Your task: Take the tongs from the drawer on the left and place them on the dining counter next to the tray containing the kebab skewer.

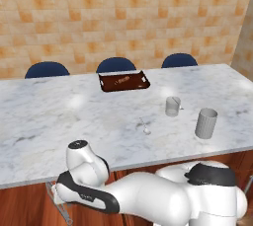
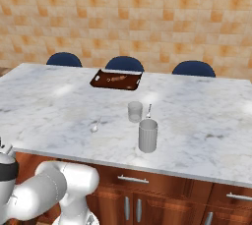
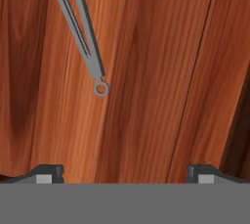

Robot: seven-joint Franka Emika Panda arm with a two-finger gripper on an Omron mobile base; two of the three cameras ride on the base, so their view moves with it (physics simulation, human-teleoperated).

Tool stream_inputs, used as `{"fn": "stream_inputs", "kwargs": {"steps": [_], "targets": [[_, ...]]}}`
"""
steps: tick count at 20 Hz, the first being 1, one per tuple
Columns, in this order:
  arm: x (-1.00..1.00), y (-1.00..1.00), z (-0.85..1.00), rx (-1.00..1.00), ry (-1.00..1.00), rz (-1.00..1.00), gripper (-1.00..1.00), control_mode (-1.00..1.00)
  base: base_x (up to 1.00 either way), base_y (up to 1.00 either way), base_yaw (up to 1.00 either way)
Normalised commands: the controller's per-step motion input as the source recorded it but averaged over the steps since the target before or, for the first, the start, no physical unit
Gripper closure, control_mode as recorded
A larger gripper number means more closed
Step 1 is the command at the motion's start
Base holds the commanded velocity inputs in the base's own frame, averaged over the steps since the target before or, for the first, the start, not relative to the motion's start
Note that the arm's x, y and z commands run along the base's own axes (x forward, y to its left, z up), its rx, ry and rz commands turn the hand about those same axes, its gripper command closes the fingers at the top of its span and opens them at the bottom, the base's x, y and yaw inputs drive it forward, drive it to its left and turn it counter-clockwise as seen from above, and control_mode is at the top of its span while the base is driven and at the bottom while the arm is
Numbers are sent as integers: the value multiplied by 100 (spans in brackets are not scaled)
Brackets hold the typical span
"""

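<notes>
On the dining counter (image 1: 59, 116), a white-grey veined marble slab over red-brown wood cabinets, lay the dark brown tray (image 1: 124, 80) at the far edge, with the small orange-brown kebab skewer (image 1: 121, 79) inside it. Behind that far edge stood three round blue stools (image 1: 116, 64), before an orange-tan tiled wall (image 1: 123, 18). Nearer the middle of the slab sat a clear glass cup (image 1: 172, 106), and nearer the front edge a taller grey tumbler (image 1: 206, 123), the two apart from each other and well apart from the tray. Between the glass cup and the front edge lay a tiny silvery utensil (image 1: 145, 127). Nothing stood just beside the tray. In the right base view, under the counter top, showed a drawer front with a horizontal silver bar handle (image 2: 133, 179) and doors with vertical handles. Below the counter's front edge, at the left, reached the white arm, bent low. In the hand view lay the tongs (image 3: 78, 25) on the red-brown wood floor of the drawer (image 3: 146, 96), slanting down from the upper left, ending in a small ring. Gripper (image 3: 124, 171) spread wide, fingertips (image 3: 46, 171) far apart at the bottom of that view, holding nothing, clear of the tongs. No readable writing or brand marks anywhere.
</notes>
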Motion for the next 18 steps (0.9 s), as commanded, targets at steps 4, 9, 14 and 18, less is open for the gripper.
{"fn": "stream_inputs", "kwargs": {"steps": [4,9,14,18], "targets": [[0,25,-36,0,0,0,-100,-100,0,0,0],[6,22,-27,0,-3,0,-100,-100,0,0,0],[10,9,-11,0,0,0,-100,-100,0,0,0],[27,4,-4,0,0,0,-100,-100,0,0,0]]}}
